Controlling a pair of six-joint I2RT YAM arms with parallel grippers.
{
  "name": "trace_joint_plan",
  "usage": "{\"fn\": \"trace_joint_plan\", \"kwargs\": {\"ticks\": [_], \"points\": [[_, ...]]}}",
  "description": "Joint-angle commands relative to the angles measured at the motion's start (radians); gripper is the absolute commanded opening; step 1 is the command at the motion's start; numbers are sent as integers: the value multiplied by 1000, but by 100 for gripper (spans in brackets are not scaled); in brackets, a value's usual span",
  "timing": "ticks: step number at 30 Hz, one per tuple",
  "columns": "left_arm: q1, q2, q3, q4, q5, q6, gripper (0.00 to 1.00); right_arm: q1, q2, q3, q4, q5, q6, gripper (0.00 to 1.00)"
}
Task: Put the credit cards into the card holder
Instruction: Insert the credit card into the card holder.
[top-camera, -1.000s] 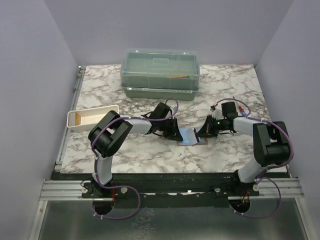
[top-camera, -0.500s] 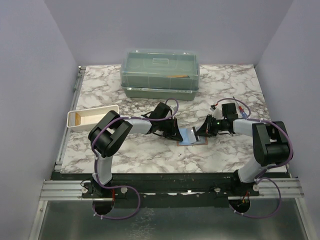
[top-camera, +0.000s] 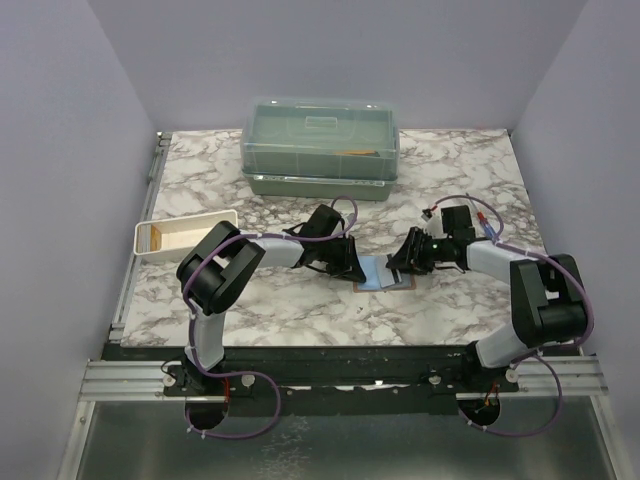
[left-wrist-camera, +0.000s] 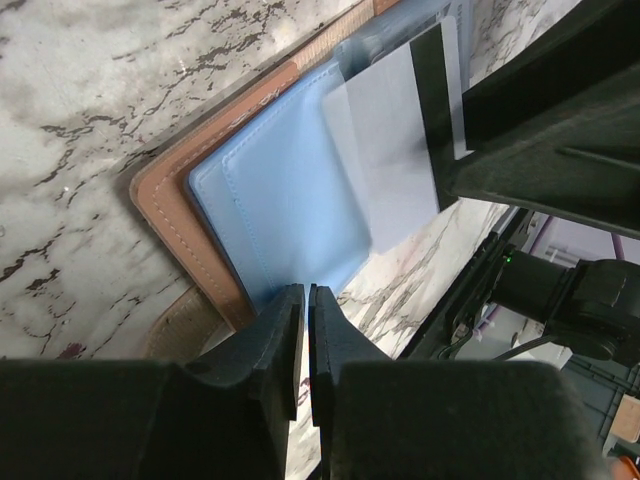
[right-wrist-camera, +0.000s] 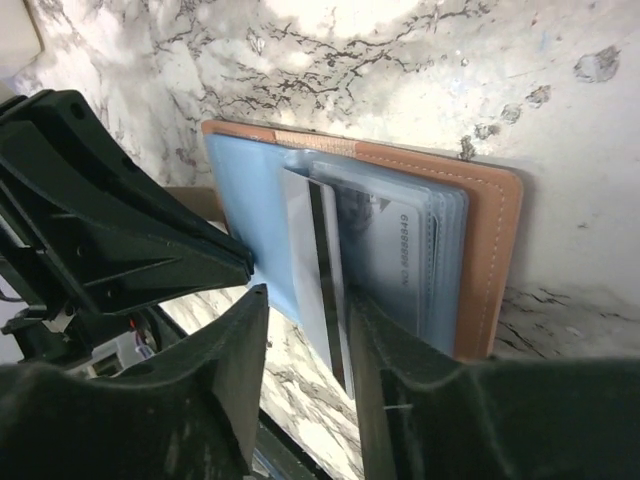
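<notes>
Brown card holder (left-wrist-camera: 262, 205) gripped by left end effector (left-wrist-camera: 303, 300); right end effector (right-wrist-camera: 303, 305) open.

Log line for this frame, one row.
card holder: lying open | credit card: partly in pocket | left gripper: pinching holder edge | right gripper: open, straddling card

Near edge of card holder (left-wrist-camera: 280, 190) lost between tips of left tool (left-wrist-camera: 304, 295); far end of pale credit card (left-wrist-camera: 395, 150) masked by right tool (right-wrist-camera: 308, 300). From overhead, card holder and pale card between both tools small but visible.
</notes>
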Motion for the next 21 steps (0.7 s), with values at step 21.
{"fn": "trace_joint_plan", "kwargs": {"ticks": [21], "points": [[-4, -9, -19, -105, -65, 53, 18, 67, 8, -2, -46, 271, -21, 21]]}}
